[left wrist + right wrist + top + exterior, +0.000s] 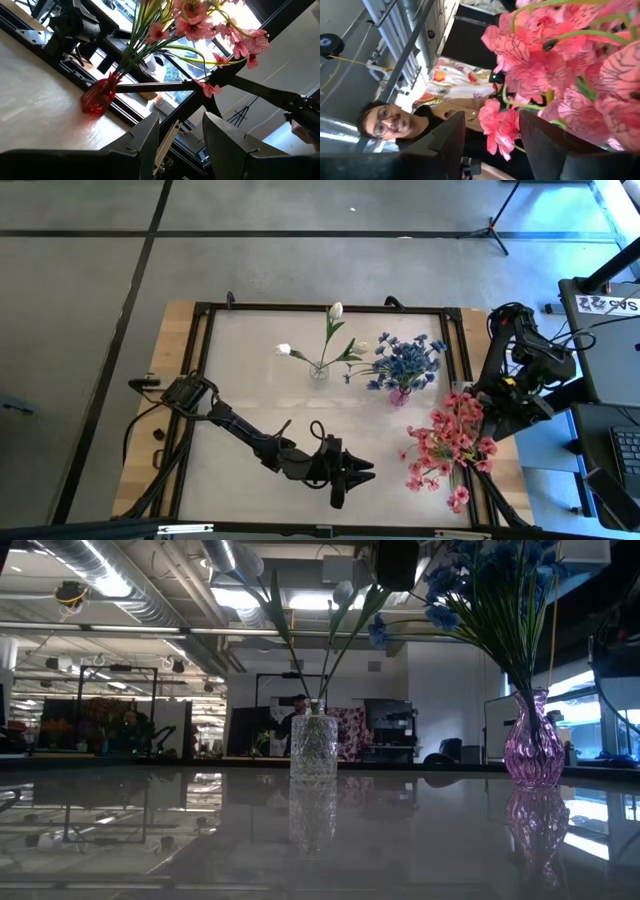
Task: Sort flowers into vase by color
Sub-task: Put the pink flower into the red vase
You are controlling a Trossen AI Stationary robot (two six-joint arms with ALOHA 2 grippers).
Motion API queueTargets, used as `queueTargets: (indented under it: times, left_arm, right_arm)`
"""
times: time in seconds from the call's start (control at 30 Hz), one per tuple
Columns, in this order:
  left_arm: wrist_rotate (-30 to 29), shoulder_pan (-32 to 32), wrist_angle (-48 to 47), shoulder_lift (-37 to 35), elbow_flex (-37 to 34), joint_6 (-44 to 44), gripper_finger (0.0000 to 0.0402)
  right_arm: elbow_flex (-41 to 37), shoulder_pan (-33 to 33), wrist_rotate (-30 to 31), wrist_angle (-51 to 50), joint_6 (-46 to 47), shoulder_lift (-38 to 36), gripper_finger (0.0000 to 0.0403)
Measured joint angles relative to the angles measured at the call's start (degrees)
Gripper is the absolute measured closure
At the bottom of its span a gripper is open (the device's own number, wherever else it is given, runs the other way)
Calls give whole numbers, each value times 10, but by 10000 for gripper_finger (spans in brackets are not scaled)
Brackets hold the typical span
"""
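Three vases hold sorted flowers: white buds [336,310] in a clear vase [319,372] mid-table, blue blooms [405,360] in a purple vase [399,395] just beside it, pink blooms [447,445] at the right edge. Right gripper [491,131] sits by the pink blooms, fingers apart, empty. Left gripper [362,471] rests near the front edge, fingers apart, empty.

From overhead, the pink flowers [447,442] hide their own vase. In the low view, the blue flowers [492,585] are cut off by the top edge. The person [292,718] beyond the bench is plain to see in the right wrist view.
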Motion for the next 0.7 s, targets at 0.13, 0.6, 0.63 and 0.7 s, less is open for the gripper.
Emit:
queueTargets:
  times: [0.13,0.6,0.63,0.7]
  left_arm:
    - [0,0,0,0,0,0,255]
    - [0,0,0,0,0,-3,255]
    - [0,0,0,0,0,-3,255]
    - [0,0,1,0,0,-3,255]
  right_arm:
    - [0,0,-10,13,21,0,214]
    - [0,0,117,50,101,0,214]
    - [0,0,119,53,116,0,214]
    - [0,0,116,53,156,0,214]
